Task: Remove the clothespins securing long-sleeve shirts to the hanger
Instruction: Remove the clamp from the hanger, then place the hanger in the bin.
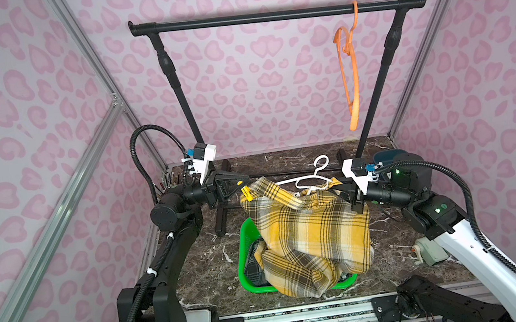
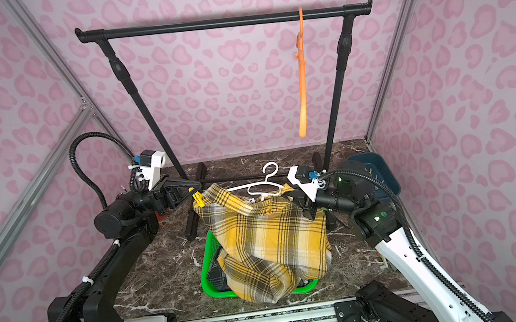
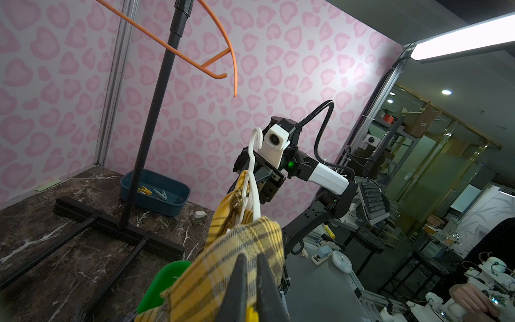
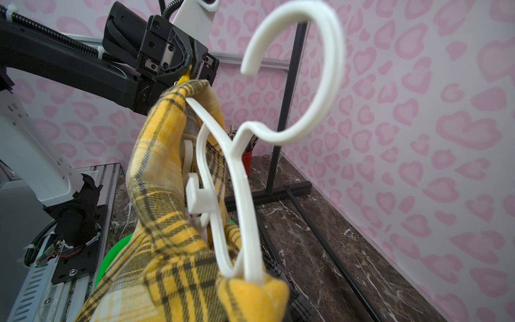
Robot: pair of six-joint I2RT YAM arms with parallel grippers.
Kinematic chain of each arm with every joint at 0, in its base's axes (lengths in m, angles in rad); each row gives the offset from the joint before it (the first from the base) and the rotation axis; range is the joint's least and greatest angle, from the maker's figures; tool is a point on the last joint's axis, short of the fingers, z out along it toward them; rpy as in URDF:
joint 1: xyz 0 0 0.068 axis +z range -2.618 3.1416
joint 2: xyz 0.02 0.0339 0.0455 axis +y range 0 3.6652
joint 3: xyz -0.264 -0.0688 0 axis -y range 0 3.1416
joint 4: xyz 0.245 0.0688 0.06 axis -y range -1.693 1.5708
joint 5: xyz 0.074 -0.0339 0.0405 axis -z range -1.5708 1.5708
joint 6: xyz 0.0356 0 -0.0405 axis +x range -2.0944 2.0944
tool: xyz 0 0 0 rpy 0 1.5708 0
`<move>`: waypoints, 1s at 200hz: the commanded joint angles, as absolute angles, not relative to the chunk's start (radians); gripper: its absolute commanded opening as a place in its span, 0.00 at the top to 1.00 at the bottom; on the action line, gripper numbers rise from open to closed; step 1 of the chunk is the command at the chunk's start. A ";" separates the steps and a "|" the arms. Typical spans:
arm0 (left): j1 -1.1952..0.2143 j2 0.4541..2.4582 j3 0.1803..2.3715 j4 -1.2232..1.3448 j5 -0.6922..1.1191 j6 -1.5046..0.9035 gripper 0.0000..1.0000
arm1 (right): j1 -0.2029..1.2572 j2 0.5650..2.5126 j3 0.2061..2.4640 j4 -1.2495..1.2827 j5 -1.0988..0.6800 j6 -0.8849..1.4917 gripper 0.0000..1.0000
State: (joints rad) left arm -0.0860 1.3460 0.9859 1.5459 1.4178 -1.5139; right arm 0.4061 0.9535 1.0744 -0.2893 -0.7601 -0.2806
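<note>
Your left gripper (image 1: 246, 184) is pinched shut on the yellow clothespin (image 1: 246, 193) at the shoulder of the yellow shirt (image 1: 309, 229), likely to spring the pin off. Opposite it, your right gripper (image 1: 359, 205) clamps the other shoulder, bracing the white hanger (image 1: 315, 178).

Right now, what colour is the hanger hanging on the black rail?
Orange hanger, clearest in a top view.

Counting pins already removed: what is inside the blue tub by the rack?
The left wrist view shows the blue tub holding a yellow clothespin and a pale grey-green clothespin. Its near wall hides part of the floor, so more could lie there.
</note>
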 commanded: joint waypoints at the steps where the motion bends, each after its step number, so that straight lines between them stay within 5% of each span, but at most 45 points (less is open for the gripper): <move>1: -0.086 1.337 1.001 1.597 1.429 -1.511 0.96 | 0.406 0.956 1.082 -0.237 -0.739 -0.276 1.00; 123: -0.078 1.303 1.163 1.551 1.318 -1.544 0.97 | 0.519 0.995 0.916 -0.337 -0.607 -0.172 1.00; 146: -0.078 1.236 1.123 1.288 1.281 -1.346 0.97 | 0.633 1.061 0.860 -0.352 -0.441 -0.130 1.00; 163: -0.079 1.134 1.102 0.774 1.212 -0.950 0.97 | 0.676 1.113 0.821 -0.310 -0.413 -0.081 1.00; 180: -0.110 1.046 1.188 0.114 1.050 -0.452 0.96 | 0.696 1.150 0.825 -0.310 -0.365 -0.039 0.86; 200: -0.127 1.027 1.209 0.022 0.995 -0.397 0.96 | 0.713 1.146 0.854 -0.324 -0.272 -0.022 0.54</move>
State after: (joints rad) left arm -0.1165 1.0477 1.1866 0.5400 1.1324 -0.7849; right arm 0.6956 1.1477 0.8307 -0.3416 -0.4030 -0.0761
